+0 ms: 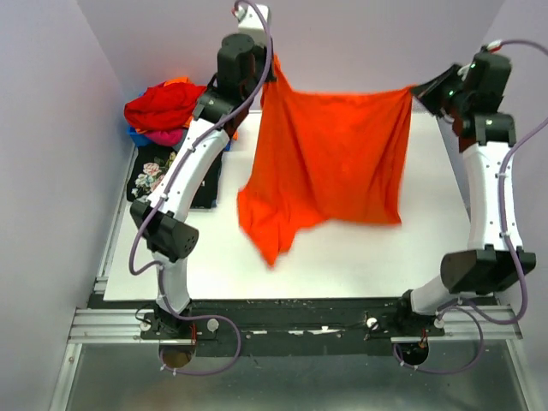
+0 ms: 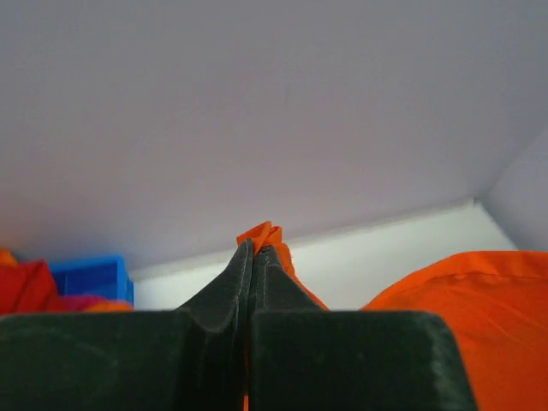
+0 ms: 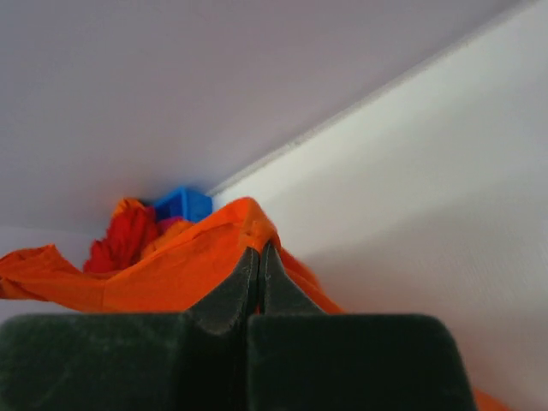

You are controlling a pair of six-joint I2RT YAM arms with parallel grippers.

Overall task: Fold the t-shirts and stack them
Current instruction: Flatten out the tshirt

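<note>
A bright orange t-shirt [image 1: 330, 163] hangs spread in the air over the white table [image 1: 342, 257], held by two upper corners. My left gripper [image 1: 272, 62] is shut on its left corner; a tuft of orange cloth [image 2: 261, 233] sticks out past the closed fingertips [image 2: 244, 257]. My right gripper [image 1: 417, 89] is shut on the right corner, where orange cloth [image 3: 253, 224] wraps over its tips. The shirt's lower edge droops onto the table at the left. A black rose-print t-shirt [image 1: 154, 175] lies flat at the table's left edge. Red and pink t-shirts [image 1: 163, 107] are heaped at the back left.
The heap of shirts sits in a blue bin [image 1: 137, 137] at the back left corner, also seen as a blue bin [image 2: 90, 278] in the left wrist view. Purple walls close in the left, back and right. A metal rail [image 1: 291, 325] runs along the near edge.
</note>
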